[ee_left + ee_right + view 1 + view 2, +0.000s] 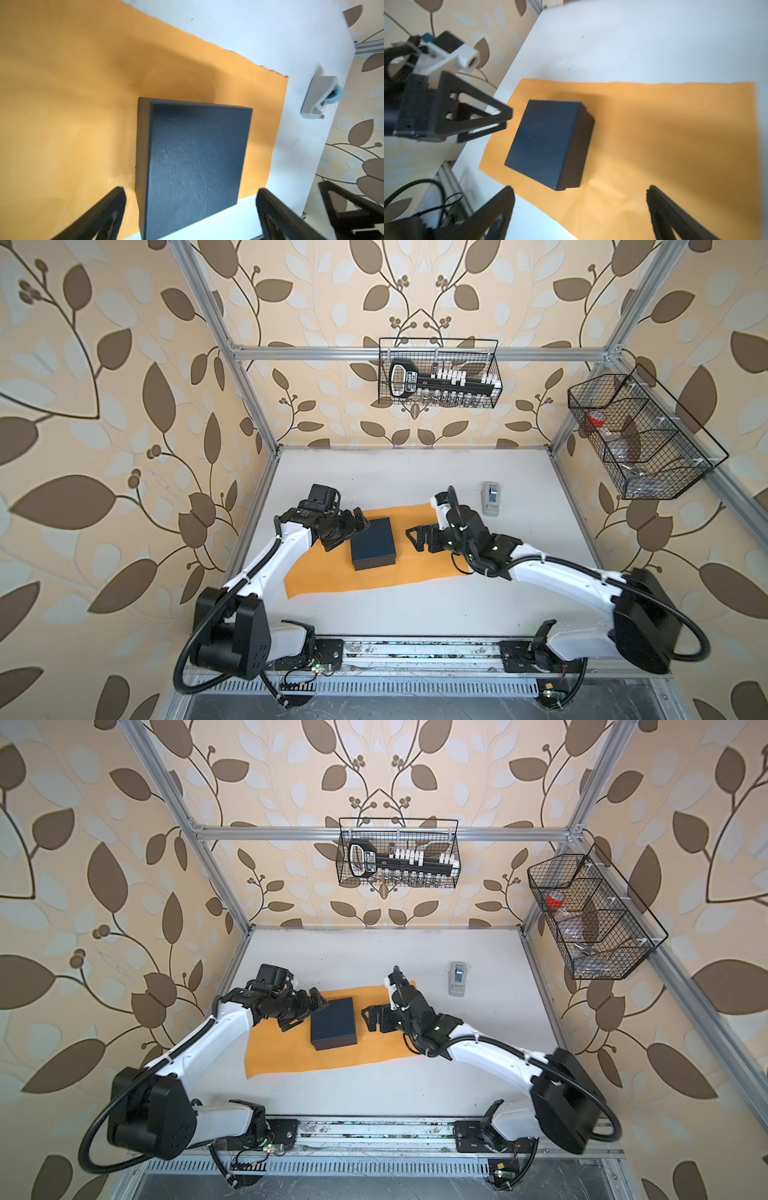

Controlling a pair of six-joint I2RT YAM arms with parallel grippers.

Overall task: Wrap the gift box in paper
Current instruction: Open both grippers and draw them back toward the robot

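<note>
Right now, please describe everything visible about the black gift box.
The gift box is a matte black, cardboard-looking box with a flat, slightly dented top and a lid edge along its side. Closed, it lies flat on the orange paper, about at its middle. The left gripper and right gripper, both open, flank it without touching.

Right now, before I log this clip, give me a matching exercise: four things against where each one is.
Things:
1. gift box
2. paper
3. tape dispenser
4. wire basket

Places:
A. spread flat on the white table
B. on bare table, right of the paper in both top views
C. resting on the paper
D. hung from the back rail

Pairs: 1-C, 2-A, 3-B, 4-D
</note>
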